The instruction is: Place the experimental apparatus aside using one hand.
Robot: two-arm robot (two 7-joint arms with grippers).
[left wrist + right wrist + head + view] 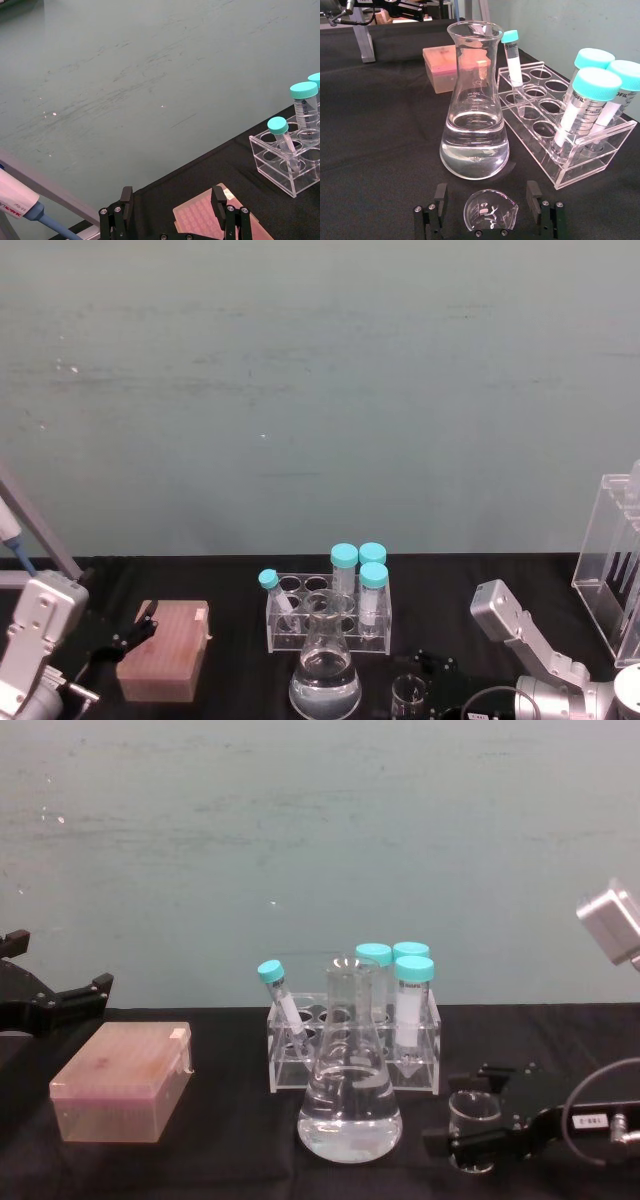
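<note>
Low in the right of the chest view, the right gripper (476,1122) sits on the black counter (220,1155) with its jaws apart, one on each side of the small glass beaker (474,1128). The right wrist view shows a gap between each jaw and the beaker's wall. Just left of the beaker, at the bottom centre of the frame, stands the large conical flask (350,1105), about a third full of clear liquid. Directly behind the flask is a clear tube rack (352,1055) holding four teal-capped tubes. The tall acrylic stand (612,565) rises at the right edge of the head view, well apart from the flask. At the chest view's left edge, the left gripper (58,1001) hangs with jaws apart above a pink tip box (122,1082).
</note>
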